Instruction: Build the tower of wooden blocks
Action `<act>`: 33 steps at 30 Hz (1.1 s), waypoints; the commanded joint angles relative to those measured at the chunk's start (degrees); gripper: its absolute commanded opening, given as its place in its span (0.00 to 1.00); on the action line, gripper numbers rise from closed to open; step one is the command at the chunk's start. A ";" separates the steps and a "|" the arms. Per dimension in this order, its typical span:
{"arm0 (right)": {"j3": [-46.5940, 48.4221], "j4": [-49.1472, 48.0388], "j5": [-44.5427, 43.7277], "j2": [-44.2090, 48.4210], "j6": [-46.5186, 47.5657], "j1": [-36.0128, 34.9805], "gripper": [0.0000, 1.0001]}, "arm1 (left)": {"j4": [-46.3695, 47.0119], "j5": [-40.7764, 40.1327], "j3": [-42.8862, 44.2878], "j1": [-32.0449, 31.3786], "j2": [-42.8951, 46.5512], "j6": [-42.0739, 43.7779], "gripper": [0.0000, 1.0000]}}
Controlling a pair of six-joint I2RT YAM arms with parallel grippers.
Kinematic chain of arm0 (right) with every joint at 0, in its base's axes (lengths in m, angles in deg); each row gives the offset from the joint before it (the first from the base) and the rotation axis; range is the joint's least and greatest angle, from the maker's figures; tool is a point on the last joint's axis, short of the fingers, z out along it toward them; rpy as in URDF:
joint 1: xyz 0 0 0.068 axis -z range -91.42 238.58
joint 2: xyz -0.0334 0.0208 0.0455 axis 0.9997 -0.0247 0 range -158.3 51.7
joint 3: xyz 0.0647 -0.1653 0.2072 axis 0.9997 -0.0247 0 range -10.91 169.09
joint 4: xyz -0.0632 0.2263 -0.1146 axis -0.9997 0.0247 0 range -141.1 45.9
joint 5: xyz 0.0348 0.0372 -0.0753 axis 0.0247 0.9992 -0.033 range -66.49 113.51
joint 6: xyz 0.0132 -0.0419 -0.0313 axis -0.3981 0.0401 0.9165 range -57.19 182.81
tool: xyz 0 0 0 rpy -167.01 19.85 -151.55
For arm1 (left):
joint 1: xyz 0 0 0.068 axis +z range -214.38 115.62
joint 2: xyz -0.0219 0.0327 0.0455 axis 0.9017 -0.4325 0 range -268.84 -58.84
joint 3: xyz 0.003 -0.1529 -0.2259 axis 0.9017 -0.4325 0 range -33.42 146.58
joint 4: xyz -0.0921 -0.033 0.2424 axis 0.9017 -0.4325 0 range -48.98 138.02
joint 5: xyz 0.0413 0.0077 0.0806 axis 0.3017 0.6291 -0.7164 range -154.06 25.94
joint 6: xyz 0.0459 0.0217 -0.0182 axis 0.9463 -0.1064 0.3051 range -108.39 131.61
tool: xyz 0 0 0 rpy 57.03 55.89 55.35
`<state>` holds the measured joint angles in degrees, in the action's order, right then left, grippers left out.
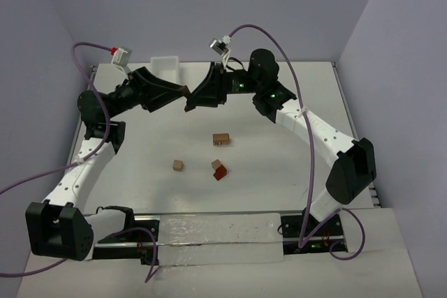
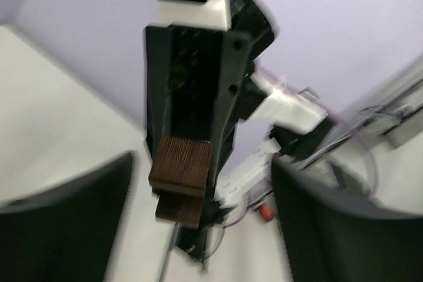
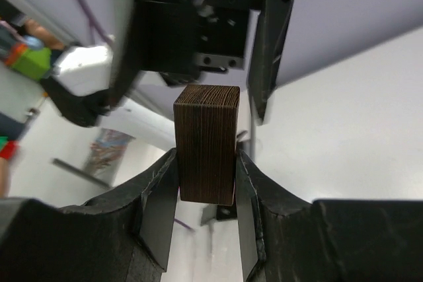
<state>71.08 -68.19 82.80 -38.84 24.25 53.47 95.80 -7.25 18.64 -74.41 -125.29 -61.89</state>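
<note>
My right gripper (image 1: 190, 101) is shut on a dark brown wooden block (image 1: 186, 92) and holds it in the air over the far middle of the table. In the right wrist view the block (image 3: 206, 138) stands upright, pinched between the fingers of that gripper (image 3: 206, 166). My left gripper (image 1: 174, 93) is open and faces it closely. In the blurred left wrist view the block (image 2: 182, 163) hangs between and beyond its spread fingers (image 2: 59, 216). A brown and tan block (image 1: 222, 139), a small tan block (image 1: 178, 165) and a reddish-brown block (image 1: 219, 169) lie apart on the table. No stack shows.
A white plastic bin (image 1: 165, 66) stands at the far edge behind my left arm. Purple cables loop from both wrists. Walls close the table at the back and both sides.
</note>
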 commanded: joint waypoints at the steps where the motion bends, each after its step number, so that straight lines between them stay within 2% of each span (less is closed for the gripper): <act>1: 5.64 22.22 -1.82 3.93 23.31 2.11 0.08 | -26.90 5.41 7.94 2.92 2.47 24.18 0.99; 3: 7.92 35.69 -4.55 4.59 35.10 3.21 0.07 | -44.14 6.42 14.69 4.91 1.57 39.90 0.99; 5: 9.90 46.13 -7.50 4.43 49.97 4.03 0.07 | -61.83 6.23 19.69 6.66 0.60 50.67 0.99; 7: 11.03 56.05 -11.79 4.05 60.06 5.30 0.06 | -71.95 4.48 24.03 7.28 -0.33 60.09 0.99; 10: 9.86 66.69 -18.56 2.67 69.84 8.03 0.06 | -77.65 1.32 26.86 7.73 -0.63 67.71 0.99; 13: 7.18 70.39 -25.34 1.12 78.34 11.43 0.07 | -79.31 0.49 27.06 7.83 -0.45 70.65 0.99; 17: 3.09 72.48 -32.55 -3.55 86.46 16.33 0.08 | -86.28 1.02 29.23 7.83 -2.81 77.27 0.99; 21: 3.15 73.93 -38.05 -9.36 90.02 19.03 0.08 | -85.76 2.41 27.73 7.83 -3.32 76.43 0.99; 27: 3.99 71.03 -40.59 -15.91 90.75 20.29 0.08 | -83.20 3.56 26.58 7.83 -2.87 74.16 0.99; 33: 6.55 65.29 -39.17 -21.35 88.42 19.96 0.09 | -80.04 4.36 24.20 7.83 -2.37 70.86 0.99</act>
<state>74.27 1.41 43.34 -58.07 112.54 73.58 12.43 -5.04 44.50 -66.88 -129.09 10.67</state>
